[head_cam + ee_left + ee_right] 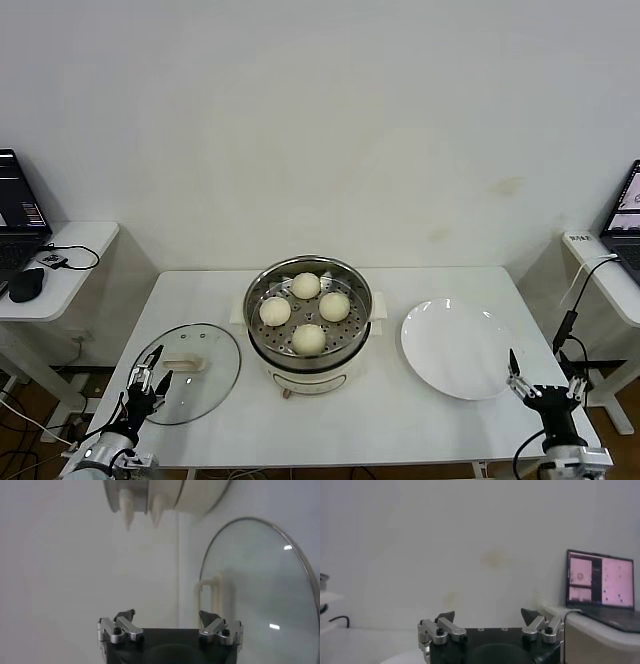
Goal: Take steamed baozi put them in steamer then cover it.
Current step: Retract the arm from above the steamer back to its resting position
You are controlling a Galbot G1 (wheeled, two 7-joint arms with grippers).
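Plainly, no brand or readable writing shows on any of the things; the laptop [602, 582] on the side table to the robot's right has a lit screen with pinkish panels, but its text is too small to read. Another laptop [18, 215] and a black mouse [26, 284] sit on a side table to the left, with a cable beside them.

On the white bench [400, 420] the steamer [308, 325] stands in the middle, a shiny steel pot on a cream-white base, uncovered. The four steamed baozi [307, 311] lie inside it on the perforated tray, smooth, round and cream-white, set close in a rough diamond. The glass lid [190, 372] with its cream handle lies flat on the bench to the steamer's left, apart from it. The white plate [458, 348] lies to the steamer's right, bare.

The left gripper [150, 372] hovers low at the near left edge of the lid, its fingers spread apart and holding nothing. The right gripper [545, 376] sits at the near right corner, just beside the plate's rim, jaws likewise apart and empty. The lid lies between the left gripper and the steamer, and the plate between the right gripper and the steamer.
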